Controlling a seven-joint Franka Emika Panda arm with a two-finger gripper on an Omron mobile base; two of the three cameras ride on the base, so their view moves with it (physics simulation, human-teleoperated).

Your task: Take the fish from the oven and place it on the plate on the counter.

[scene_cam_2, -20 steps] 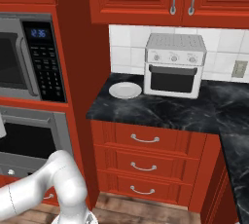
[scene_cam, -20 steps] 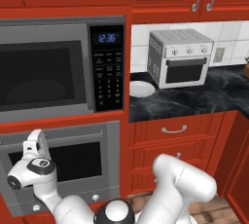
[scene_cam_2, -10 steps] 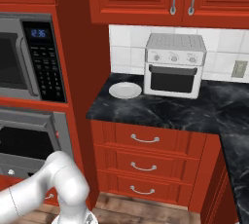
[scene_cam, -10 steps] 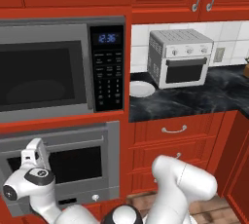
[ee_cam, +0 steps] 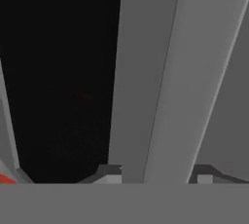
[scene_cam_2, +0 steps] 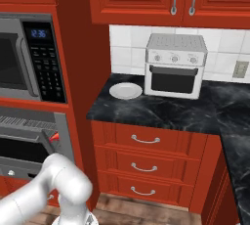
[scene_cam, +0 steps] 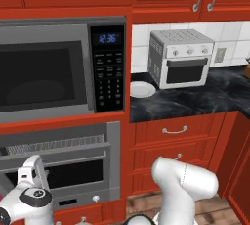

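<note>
The oven [scene_cam: 73, 168] sits under the microwave, its door tipped slightly outward so the wire rack [scene_cam: 58, 145] shows in the top gap. My gripper [scene_cam: 33, 172] is low at the door's left end. In the hand view my gripper [ee_cam: 156, 178] is shut on the grey door handle [ee_cam: 160, 72], which fills the space between the fingertips [ee_cam: 109, 177], with dark door glass to the left. A small red-orange patch [scene_cam_2: 54, 136] shows at the oven's [scene_cam_2: 19, 150] door gap; I cannot tell if it is the fish. The white plate [scene_cam: 141, 89] [scene_cam_2: 125, 90] lies bare on the black counter [scene_cam: 195, 99] [scene_cam_2: 166, 111].
A microwave [scene_cam: 49, 75] with keypad hangs above the oven. A silver toaster oven [scene_cam: 183, 57] [scene_cam_2: 175, 65] stands right of the plate. Red drawers [scene_cam_2: 144, 163] sit under the counter, red cabinets above. My white arm [scene_cam: 183, 185] crosses the lower foreground.
My hand has moved downward on the handle, and the oven door has tipped outward, uncovering the rack along its top edge.
</note>
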